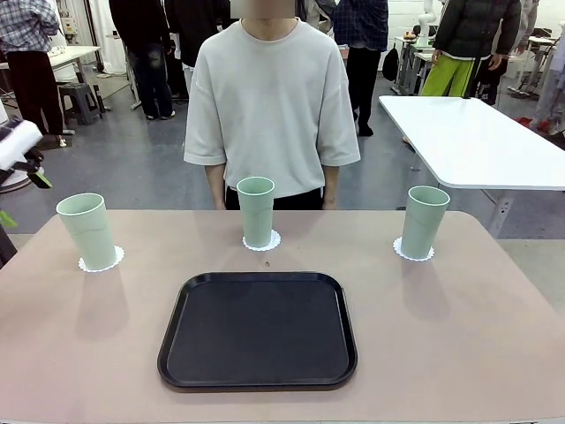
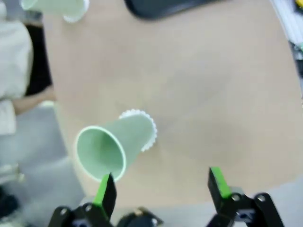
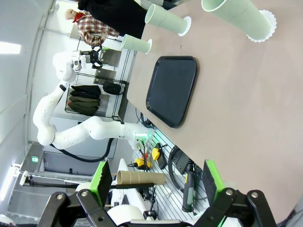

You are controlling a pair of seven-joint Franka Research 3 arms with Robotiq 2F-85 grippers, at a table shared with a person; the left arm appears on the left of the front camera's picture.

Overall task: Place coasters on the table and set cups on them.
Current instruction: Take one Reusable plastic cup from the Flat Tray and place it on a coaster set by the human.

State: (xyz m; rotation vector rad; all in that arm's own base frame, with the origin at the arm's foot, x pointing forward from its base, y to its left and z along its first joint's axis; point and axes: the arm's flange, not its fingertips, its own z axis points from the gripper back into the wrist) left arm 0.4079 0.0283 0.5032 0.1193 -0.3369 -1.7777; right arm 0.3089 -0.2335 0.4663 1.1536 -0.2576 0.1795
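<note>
White left arm (image 3: pixel 71 127) raised (gripper (image 2: pixel 161 189) spread).

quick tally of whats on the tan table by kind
cups: 3
coasters: 3
black tray: 1
total: 7

Cups (image 1: pixel 256 212): you see three, all plain pale mint green, no pattern.
Coasters (image 1: pixel 101 261): white, with a lacy scalloped edge showing around each cup base.
Table (image 1: pixel 459 327): your work surface is a flat beige-tan.
Tray (image 1: pixel 258 329): solid black, unpatterned.
Left gripper (image 2: pixel 161 187): black with bright green pads.
Right gripper (image 3: pixel 155 178): the same black and green.
Person's shirt (image 1: pixel 270 106): plain light grey.
</note>
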